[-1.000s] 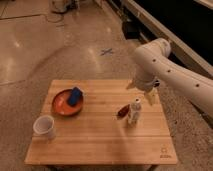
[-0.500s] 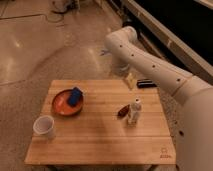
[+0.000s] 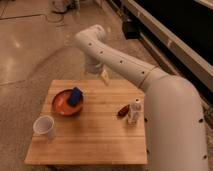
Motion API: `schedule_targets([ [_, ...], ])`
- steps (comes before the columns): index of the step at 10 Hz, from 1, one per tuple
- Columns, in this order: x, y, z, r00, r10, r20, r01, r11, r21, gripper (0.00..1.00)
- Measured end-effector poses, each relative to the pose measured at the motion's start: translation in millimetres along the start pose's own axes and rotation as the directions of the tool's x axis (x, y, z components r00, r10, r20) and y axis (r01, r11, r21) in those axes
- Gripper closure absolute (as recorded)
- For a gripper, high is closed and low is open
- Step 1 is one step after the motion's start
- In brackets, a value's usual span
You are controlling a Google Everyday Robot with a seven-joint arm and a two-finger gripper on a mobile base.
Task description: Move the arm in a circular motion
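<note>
**Arm mid-sweep at the far edge of the table; share of the circle done is not readable**

The arm (image 3: 131, 71) is reaching in from the 4 o'clock side of the view. It is rising to a bent joint near 12 o'clock and then dropping toward the wooden table (image 3: 95, 136). The gripper (image 3: 104, 76) is hanging at the table's far edge, at about 12 o'clock from the tabletop's middle, and it is carrying nothing. It is spread, not pressed together.

Around the tabletop, an orange bowl (image 3: 61, 105) is sitting at 10 o'clock with a blue block (image 3: 76, 95) in it. A white cup (image 3: 44, 127) is standing at 8 o'clock. A white bottle (image 3: 134, 111) is standing at 3 o'clock, with a reddish item (image 3: 122, 111) just beside it. The arm is touching none of them.

As a judgement, the circular motion is looking underway rather than finished, since the arm is extended over the far edge and not parked. One moment is not showing how much of the loop has been traced. The arc passing over the bowl side and round to the near side is probably what is remaining.
</note>
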Motion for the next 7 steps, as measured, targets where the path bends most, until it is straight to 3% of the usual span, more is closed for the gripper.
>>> schedule_targets([
  [2,-31,-36,1,0.996,-0.091,0.019,0.09,0.995,0.036,0.2],
  [4,-71,-63,0,0.982,-0.186,0.039,0.182,0.98,0.079,0.2],
  [7,-121,-69,-3,0.96,-0.275,0.058,0.265,0.955,0.132,0.2],
])
